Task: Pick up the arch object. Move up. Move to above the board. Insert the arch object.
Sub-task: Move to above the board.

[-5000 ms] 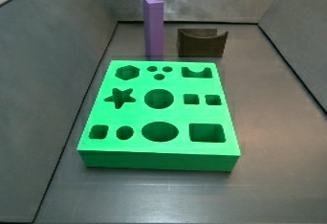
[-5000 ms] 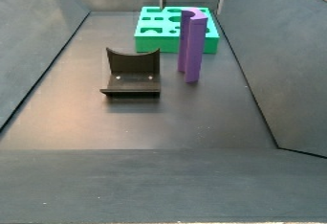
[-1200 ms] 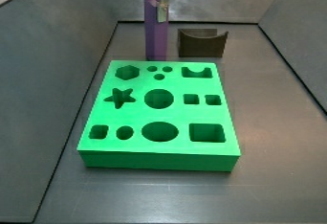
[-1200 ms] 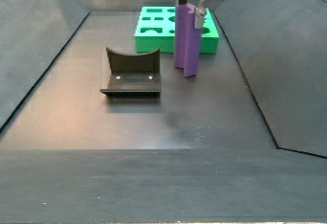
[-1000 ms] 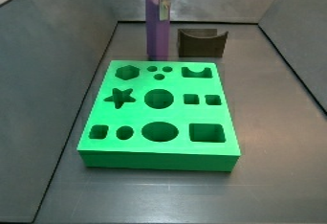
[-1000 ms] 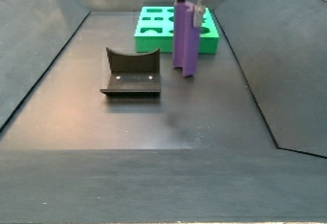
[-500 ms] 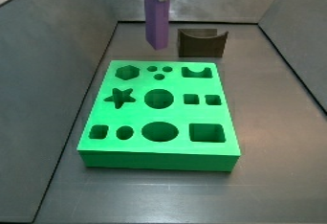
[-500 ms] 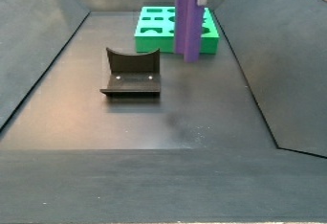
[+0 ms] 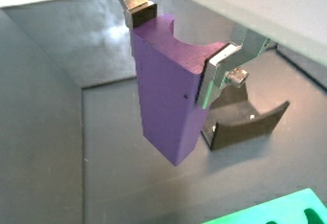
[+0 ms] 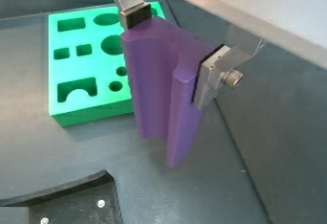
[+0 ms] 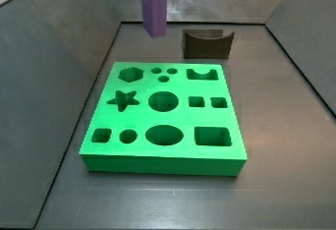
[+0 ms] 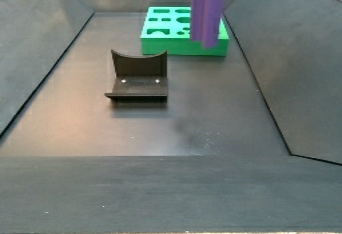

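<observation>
The purple arch object (image 9: 170, 96) hangs upright in my gripper (image 9: 177, 44), clear of the floor. It also shows in the other wrist view (image 10: 163, 89) and in both side views (image 11: 153, 5) (image 12: 209, 10). The silver fingers (image 9: 225, 63) press their dark pads on its two narrow sides, at the end with the curved notch. In both side views the gripper itself is above the picture's top edge. The green board (image 11: 164, 116) with cut-out holes lies flat on the floor and also shows in a side view (image 12: 182, 29) and a wrist view (image 10: 79, 57).
A short dark brown block with a curved dip (image 11: 206, 43) stands behind the board; it also shows in a side view (image 12: 136, 76) and a wrist view (image 9: 246, 123). Grey walls enclose the dark floor on all four sides.
The arch object was taken hold of and has risen steadily off the floor; the gripper has gone up out of both side views. The board and brown block have not moved.
</observation>
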{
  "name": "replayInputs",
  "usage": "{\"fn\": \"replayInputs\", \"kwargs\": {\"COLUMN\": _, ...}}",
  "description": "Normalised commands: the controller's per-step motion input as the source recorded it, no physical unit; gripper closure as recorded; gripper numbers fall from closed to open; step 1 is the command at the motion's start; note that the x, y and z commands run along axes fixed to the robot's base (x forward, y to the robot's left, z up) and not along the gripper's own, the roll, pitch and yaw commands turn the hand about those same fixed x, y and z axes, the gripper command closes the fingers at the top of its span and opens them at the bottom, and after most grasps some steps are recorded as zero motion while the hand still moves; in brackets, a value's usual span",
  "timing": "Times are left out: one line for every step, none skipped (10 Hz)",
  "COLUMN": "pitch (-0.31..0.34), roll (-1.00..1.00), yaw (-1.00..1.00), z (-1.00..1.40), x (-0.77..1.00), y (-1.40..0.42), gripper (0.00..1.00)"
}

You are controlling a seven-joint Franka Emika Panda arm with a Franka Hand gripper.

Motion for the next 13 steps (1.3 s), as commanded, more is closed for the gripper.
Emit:
{"fn": "replayInputs", "kwargs": {"pitch": 0.040, "roll": 0.05, "yaw": 0.02, "z": 1.00, "x": -0.15, "y": -0.10, "gripper": 1.00}}
{"fn": "replayInputs", "kwargs": {"pitch": 0.046, "roll": 0.02, "yaw": 0.02, "z": 1.00, "x": -0.14, "y": -0.09, "gripper": 1.00}}
{"fn": "replayInputs", "kwargs": {"pitch": 0.059, "roll": -0.03, "yaw": 0.01, "z": 1.00, "x": -0.12, "y": -0.08, "gripper": 1.00}}
{"fn": "replayInputs", "kwargs": {"pitch": 0.064, "roll": -0.05, "yaw": 0.00, "z": 1.00, "x": -0.11, "y": -0.08, "gripper": 1.00}}
{"fn": "replayInputs", "kwargs": {"pitch": 0.073, "roll": -0.07, "yaw": -0.01, "z": 1.00, "x": -0.08, "y": -0.06, "gripper": 1.00}}
{"fn": "replayInputs", "kwargs": {"pitch": 0.072, "roll": -0.09, "yaw": -0.02, "z": 0.83, "x": -0.04, "y": -0.03, "gripper": 1.00}}
{"fn": "replayInputs", "kwargs": {"pitch": 0.077, "roll": -0.09, "yaw": -0.02, "z": 0.70, "x": -0.03, "y": -0.02, "gripper": 1.00}}
{"fn": "replayInputs", "kwargs": {"pitch": 0.079, "roll": -0.09, "yaw": -0.02, "z": 0.57, "x": -0.01, "y": -0.01, "gripper": 1.00}}
{"fn": "replayInputs", "kwargs": {"pitch": 0.081, "roll": -0.10, "yaw": -0.02, "z": 0.44, "x": -0.01, "y": 0.00, "gripper": 1.00}}
{"fn": "replayInputs", "kwargs": {"pitch": 0.078, "roll": -0.11, "yaw": -0.03, "z": 0.32, "x": -0.01, "y": 0.00, "gripper": 1.00}}
{"fn": "replayInputs", "kwargs": {"pitch": 0.075, "roll": -0.12, "yaw": -0.03, "z": 0.19, "x": -0.01, "y": 0.01, "gripper": 1.00}}
{"fn": "replayInputs", "kwargs": {"pitch": 0.057, "roll": -0.16, "yaw": 1.00, "z": -0.06, "x": 0.22, "y": -1.00, "gripper": 1.00}}
{"fn": "replayInputs", "kwargs": {"pitch": 0.056, "roll": -0.14, "yaw": 1.00, "z": -0.07, "x": 0.23, "y": -1.00, "gripper": 1.00}}
